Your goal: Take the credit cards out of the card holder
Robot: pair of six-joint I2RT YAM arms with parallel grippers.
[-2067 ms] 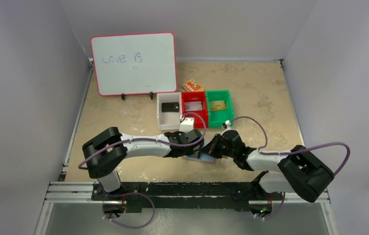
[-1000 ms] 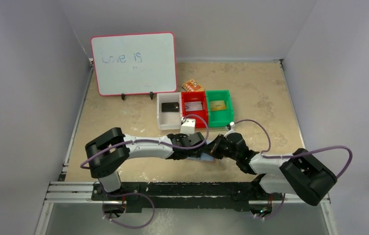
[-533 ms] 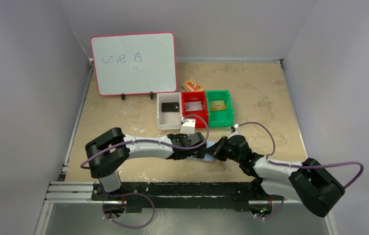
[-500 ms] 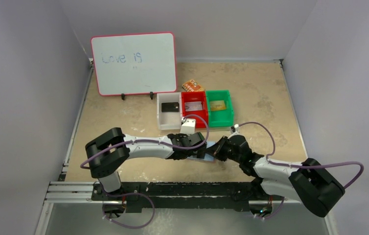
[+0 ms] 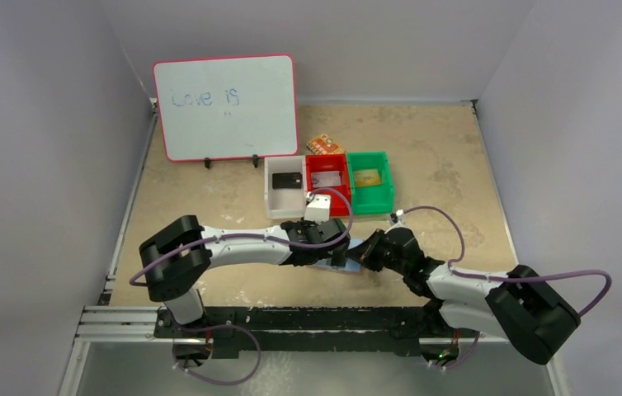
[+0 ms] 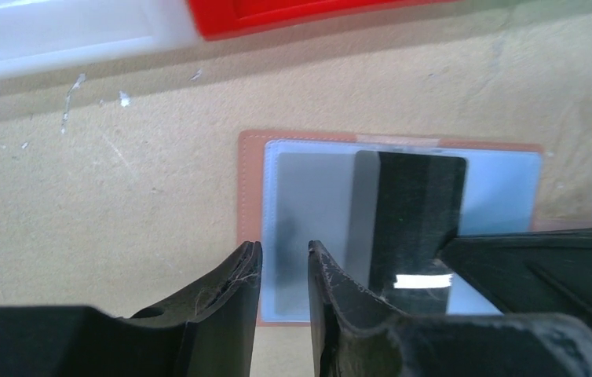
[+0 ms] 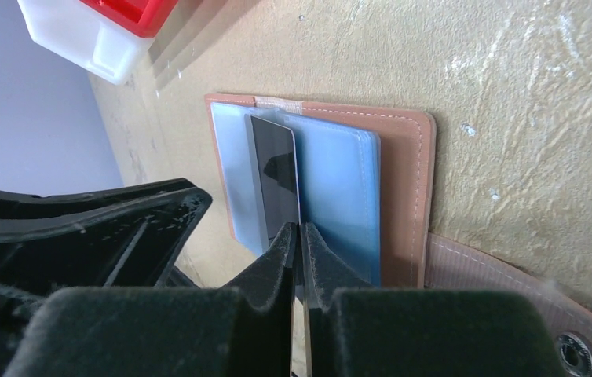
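The whiteboard (image 5: 225, 107) stands at the table's (image 5: 431, 148) 10 o'clock corner. The left gripper (image 6: 281, 253) reaches in from 9 o'clock, low over the left edge of the holder (image 6: 250, 188). Its jaws are a narrow slit apart with nothing between them. The holder lies open and flat on the table at 6 o'clock from the red bin (image 5: 316, 164), pale blue sleeves up with a tan rim round them. A dark card (image 6: 418, 204) lies among the sleeves. The snap tab (image 7: 505, 290) is spread flat on the table. The right gripper (image 7: 297, 232) comes in from 4 o'clock, jaws closed on the card's corner. Three bins touch in a row at 12 o'clock from the holder: the white bin (image 5: 270, 196) with a black card (image 5: 288, 181), the red bin, and the green bin (image 5: 371, 200). An orange packet (image 5: 321, 144) lies just behind the red bin
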